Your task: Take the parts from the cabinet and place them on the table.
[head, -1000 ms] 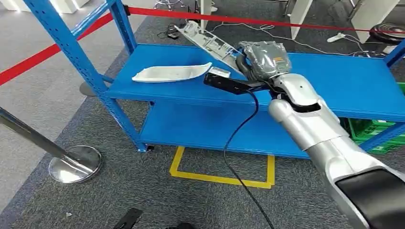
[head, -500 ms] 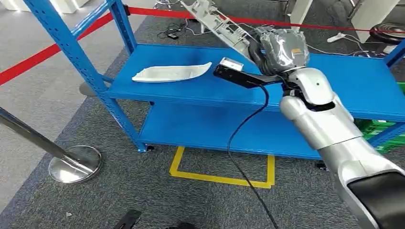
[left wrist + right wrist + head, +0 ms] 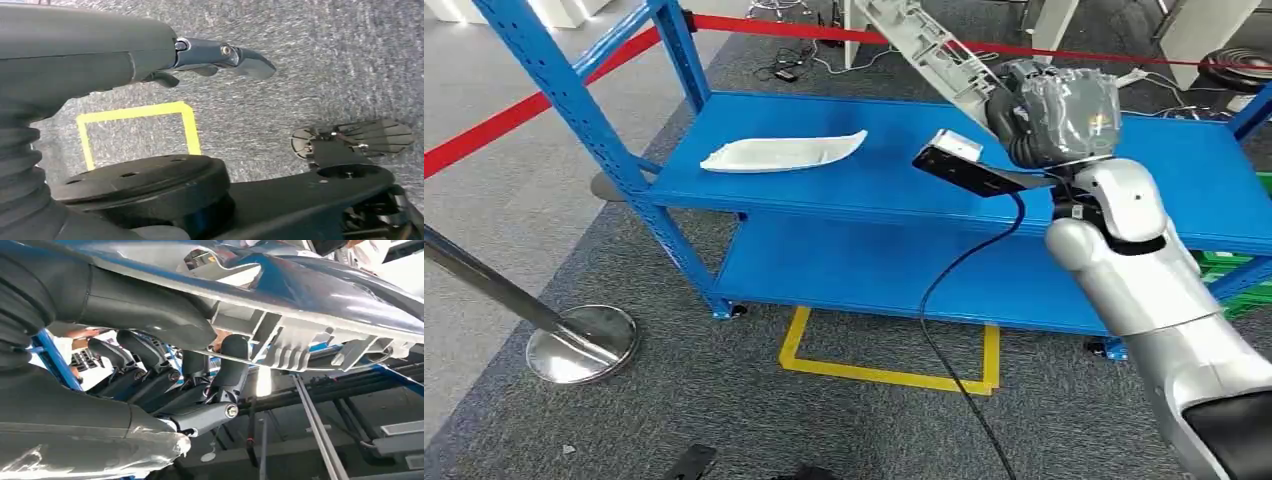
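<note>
The fingers (image 3: 227, 365) of the right hand (image 3: 1054, 115) are grasping the long grey part (image 3: 929, 50), thumb on one face and fingers on its ribbed underside, and are carrying it higher and further to the robot's right than a second ago, now well clear of the blue cabinet shelf (image 3: 1164, 180). That suggests the first part is being taken off for the tabletop, while the white part (image 3: 784, 152) is still lying on the shelf awaiting its turn. The left hand (image 3: 220, 55) is hanging over the carpet, fingers released, holding nothing.
</note>
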